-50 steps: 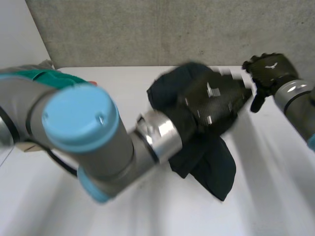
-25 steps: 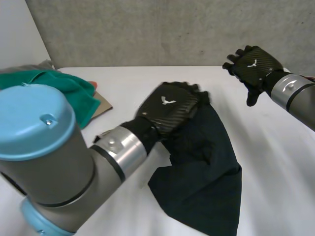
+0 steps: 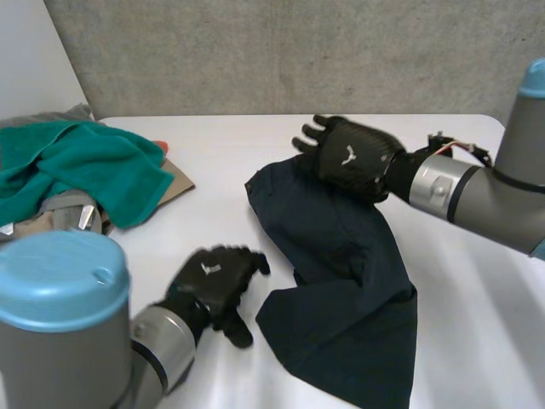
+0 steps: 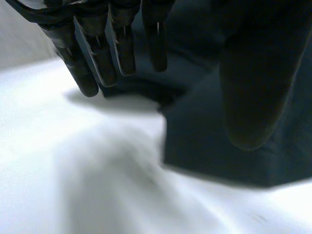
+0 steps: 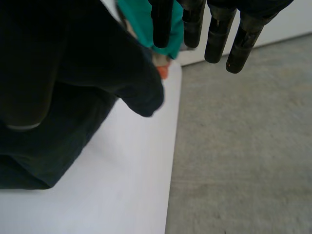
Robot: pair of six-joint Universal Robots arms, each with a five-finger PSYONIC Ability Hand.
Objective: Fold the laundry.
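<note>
A dark navy cloth [image 3: 349, 273] lies loosely spread on the white table [image 3: 477, 281], running from the middle towards the front edge. My right hand [image 3: 349, 158] is over the cloth's far end, open with straight fingers [image 5: 217, 39]; the cloth [image 5: 73, 97] lies under its thumb and palm. I cannot tell if it touches the cloth. My left hand [image 3: 217, 285] is moving above the bare table just left of the cloth's near part, open and holding nothing. In the left wrist view its fingers [image 4: 97, 53] hang relaxed, with the cloth's edge [image 4: 209, 141] beyond them.
A teal towel [image 3: 85, 170] is heaped at the table's far left on grey laundry, beside a brown flat piece [image 3: 177, 181]. The teal towel [image 5: 144, 24] also lies beyond my right hand's fingertips. A grey wall runs behind the table.
My left hand let go of the dark cloth and drew back to the front left. The cloth dropped flat. My right hand swung left over its far end.
</note>
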